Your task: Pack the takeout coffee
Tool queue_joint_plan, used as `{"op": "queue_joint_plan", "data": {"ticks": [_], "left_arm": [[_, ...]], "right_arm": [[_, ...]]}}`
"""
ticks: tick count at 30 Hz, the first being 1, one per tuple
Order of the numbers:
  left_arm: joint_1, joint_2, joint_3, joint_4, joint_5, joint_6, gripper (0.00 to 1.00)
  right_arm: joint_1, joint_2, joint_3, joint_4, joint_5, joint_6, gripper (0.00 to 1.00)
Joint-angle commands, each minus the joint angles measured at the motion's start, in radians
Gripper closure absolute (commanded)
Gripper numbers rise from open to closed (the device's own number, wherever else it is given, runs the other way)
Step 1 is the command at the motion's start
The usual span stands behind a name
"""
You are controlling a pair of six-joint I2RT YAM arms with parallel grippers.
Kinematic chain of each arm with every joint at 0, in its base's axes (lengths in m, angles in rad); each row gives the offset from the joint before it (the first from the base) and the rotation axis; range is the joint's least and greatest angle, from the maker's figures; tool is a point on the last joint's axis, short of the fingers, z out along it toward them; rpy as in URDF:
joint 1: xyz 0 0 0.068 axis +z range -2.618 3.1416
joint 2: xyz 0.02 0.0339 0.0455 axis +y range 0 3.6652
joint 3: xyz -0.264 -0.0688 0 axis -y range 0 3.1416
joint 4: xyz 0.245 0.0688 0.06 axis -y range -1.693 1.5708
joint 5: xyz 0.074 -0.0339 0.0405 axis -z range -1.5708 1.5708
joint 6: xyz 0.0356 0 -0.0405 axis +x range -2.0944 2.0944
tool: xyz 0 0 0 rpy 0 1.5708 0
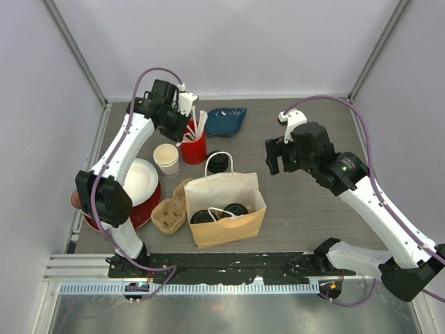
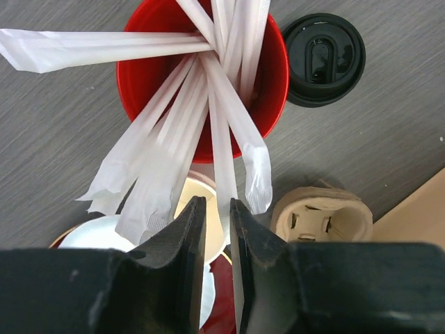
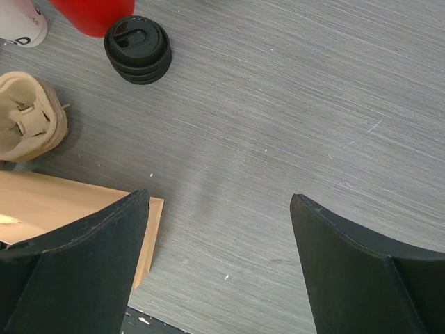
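- Packed: we count two takeout coffees, both with black lids on, standing inside the paper bag at the middle of the near edge.
- Unpacked: a stack of open paper cups stands lidless left of centre, just beside the red cup. The spare lids lie just behind the bag.
- The left gripper hangs over the red cup, jaws nearly together, and we judge it to be not yet pinching a wrapped stick.
- The right gripper is spread wide, holding nothing, above bare tabletop toward the right edge.
- We judge the task well advanced, but not yet finished.
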Motion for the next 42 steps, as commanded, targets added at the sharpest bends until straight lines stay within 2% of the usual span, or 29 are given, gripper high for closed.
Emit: {"op": "queue_joint_plan", "data": {"ticks": [1,6,11,14,17,25,29,32,42], "left_arm": [[-0.005,-0.009,0.011,-0.024,0.044,-0.002,0.76],[-0.005,-0.001,0.017,-0.044,0.024,0.004,0.73],[-0.014,-0.005,0.003,-0.055,0.038,0.001,0.59],[-0.023,-0.004,-0.002,-0.045,0.041,-0.002,0.54],[-0.028,0.004,0.003,-0.036,0.036,-0.004,0.54],[-0.037,0.039,0.014,-0.062,0.044,-0.001,0.65],[-0.037,0.021,0.012,-0.052,0.007,-0.001,0.88],[-0.04,0.005,0.026,-0.052,-0.03,-0.001,1.0],[-0.049,-0.11,0.055,-0.055,-0.113,0.019,1.0]], "right_arm": [[-0.005,-0.023,0.008,0.017,-0.005,-0.017,0.12],[-0.003,-0.02,0.006,0.018,-0.01,-0.017,0.12],[-0.005,-0.017,0.002,0.02,-0.015,-0.022,0.12],[-0.003,-0.012,0.002,0.018,-0.018,-0.023,0.12],[-0.003,-0.011,0.0,0.018,-0.019,-0.025,0.12],[-0.003,-0.022,-0.006,0.009,-0.015,-0.028,0.12],[-0.003,-0.019,-0.002,0.007,-0.016,-0.028,0.12],[-0.003,-0.012,0.002,0.009,-0.016,-0.028,0.12],[-0.003,-0.011,0.028,-0.006,-0.021,-0.031,0.12]]}}
